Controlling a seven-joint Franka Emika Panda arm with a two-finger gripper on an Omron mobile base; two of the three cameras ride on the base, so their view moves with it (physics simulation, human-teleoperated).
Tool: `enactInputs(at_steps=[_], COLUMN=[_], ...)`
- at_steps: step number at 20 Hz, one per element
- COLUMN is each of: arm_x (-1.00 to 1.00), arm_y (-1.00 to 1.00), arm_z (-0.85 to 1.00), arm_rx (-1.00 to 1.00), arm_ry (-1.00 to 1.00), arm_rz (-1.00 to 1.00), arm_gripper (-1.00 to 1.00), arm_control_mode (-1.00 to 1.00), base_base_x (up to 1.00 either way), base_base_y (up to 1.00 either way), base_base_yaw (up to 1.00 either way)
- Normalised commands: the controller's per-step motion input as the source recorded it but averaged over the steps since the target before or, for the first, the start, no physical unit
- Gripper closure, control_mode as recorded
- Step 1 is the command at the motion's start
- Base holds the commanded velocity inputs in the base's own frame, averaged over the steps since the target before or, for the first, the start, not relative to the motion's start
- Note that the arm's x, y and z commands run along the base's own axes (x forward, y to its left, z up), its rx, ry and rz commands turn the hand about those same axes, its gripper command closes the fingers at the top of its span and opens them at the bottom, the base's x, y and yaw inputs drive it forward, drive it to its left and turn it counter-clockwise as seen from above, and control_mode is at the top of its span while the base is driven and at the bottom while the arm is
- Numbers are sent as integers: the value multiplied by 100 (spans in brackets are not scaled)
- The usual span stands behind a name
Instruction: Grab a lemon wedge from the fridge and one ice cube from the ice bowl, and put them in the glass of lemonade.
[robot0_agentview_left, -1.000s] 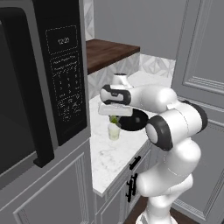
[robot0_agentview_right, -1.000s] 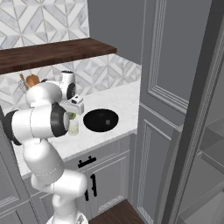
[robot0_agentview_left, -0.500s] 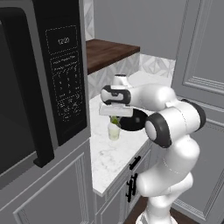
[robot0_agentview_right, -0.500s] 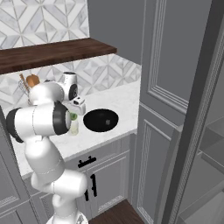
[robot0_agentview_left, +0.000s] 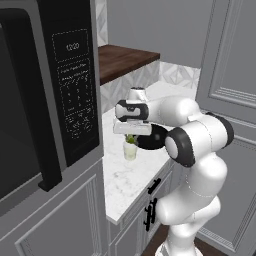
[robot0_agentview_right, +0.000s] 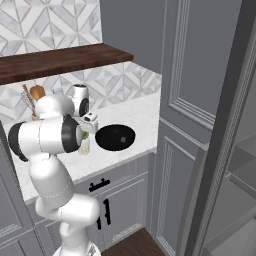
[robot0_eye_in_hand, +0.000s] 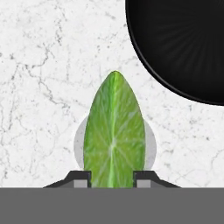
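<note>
Gripper (robot0_eye_in_hand: 112, 177): pointed down over the counter, its two dark fingertips (robot0_eye_in_hand: 79, 178) pressed against either side of the lemon wedge, jaws narrowed onto it.
Lemon wedge (robot0_eye_in_hand: 113, 131): green, leaf-shaped from the hand view, pinched at its lower end and held directly above the glass; in the left base view it showed as a small green bit at the glass's mouth.
Glass of lemonade (robot0_agentview_left: 130, 149): upright on the counter under the gripper, its pale rim peeking out on both sides of the wedge in the hand view.
Ice bowl (robot0_agentview_right: 115, 137): round, black, on the counter just beside the glass, not touching it.
Counter (robot0_agentview_left: 125, 182): white marble, bearing glass and bowl.
Microwave (robot0_agentview_left: 45, 95): dark, at the left of the left base view, near the glass.
Utensil cup (robot0_agentview_right: 33, 95): with wooden spoons, behind the arm by the tiled wall.
</note>
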Motion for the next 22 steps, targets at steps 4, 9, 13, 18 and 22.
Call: enactInputs(at_steps=[4,9,13,18,22], arm_x=[0,0,2,-1,-22], arm_y=[0,0,-24,-38,-17], arm_z=[0,0,10,18,20], arm_rx=[0,0,0,4,4], arm_ry=[0,0,0,0,0], arm_rz=[0,0,0,0,0], arm_gripper=[-100,-100,-100,-100,-100], arm_control_mode=[-100,-100,-100,-100,-100], base_base_x=[0,0,0,0,0], base_base_y=[0,0,0,0,0], base_base_yaw=[0,0,0,0,0])
